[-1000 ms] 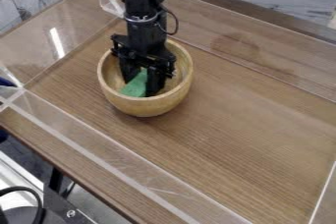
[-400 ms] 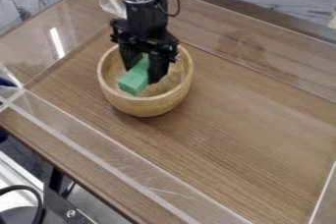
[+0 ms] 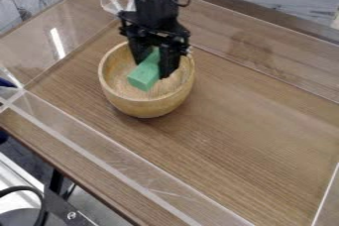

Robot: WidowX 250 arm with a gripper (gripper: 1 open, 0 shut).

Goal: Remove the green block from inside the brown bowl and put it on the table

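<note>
My gripper (image 3: 157, 63) hangs over the brown bowl (image 3: 146, 102), its black fingers shut on the green block (image 3: 145, 74). The block is tilted, its lower end just above the bowl's pale inside and its upper end between the fingers. The bowl sits left of centre on the wood-grain table (image 3: 239, 121). The arm comes down from the top edge of the view and hides the bowl's far rim.
Low clear acrylic walls (image 3: 79, 161) run along the table's edges. Bare wood lies to the right of and in front of the bowl. A white planked wall stands behind the table.
The gripper has lifted the green block up from the bowl's bottom and shifted slightly right. The bowl has stayed in place.
</note>
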